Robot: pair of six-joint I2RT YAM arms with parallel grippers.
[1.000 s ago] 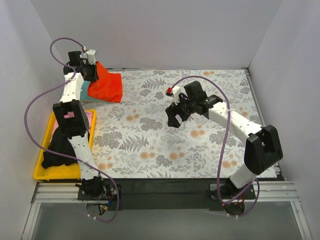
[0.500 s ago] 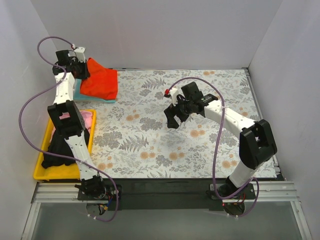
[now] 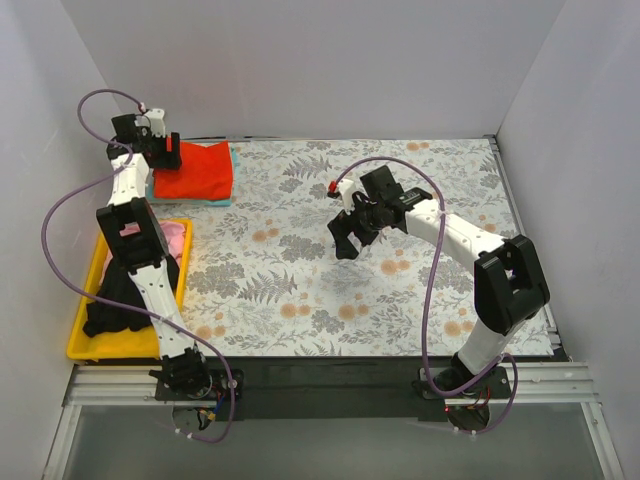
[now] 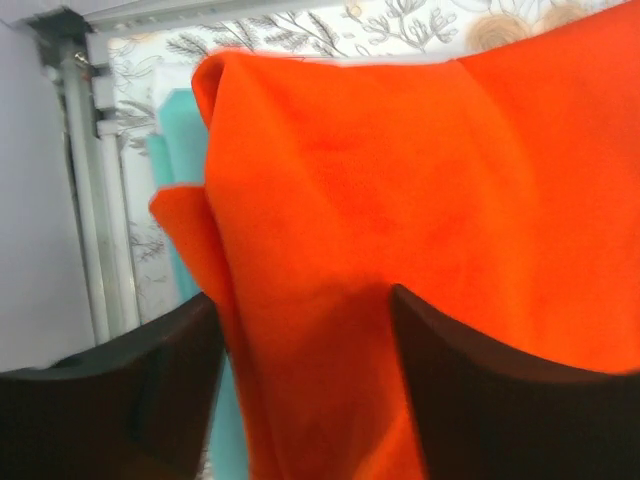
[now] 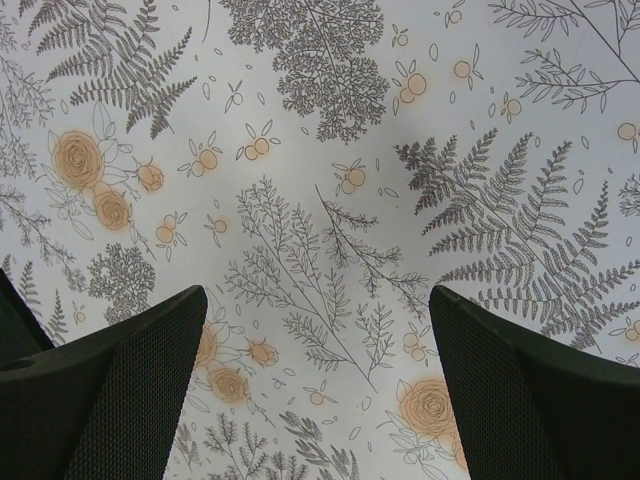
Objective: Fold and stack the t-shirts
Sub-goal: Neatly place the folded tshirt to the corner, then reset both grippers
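Note:
The orange-red t-shirt lies folded at the far left corner on top of the teal t-shirt, whose edge shows around it. My left gripper sits at the orange shirt's left edge. In the left wrist view its jaws stand apart around a fold of the orange t-shirt, so the left gripper is open, with the teal t-shirt beneath. The black t-shirt and the pink t-shirt lie in the yellow tray. My right gripper hovers open over mid-table, holding nothing.
The yellow tray stands at the near left beside the left arm. The grey floral cloth covers the table; the right wrist view shows only this floral cloth under the right gripper. White walls enclose three sides.
The left gripper carried the hanging orange-red t-shirt left and down onto the teal one, then opened its jaws. The right arm sank slightly.

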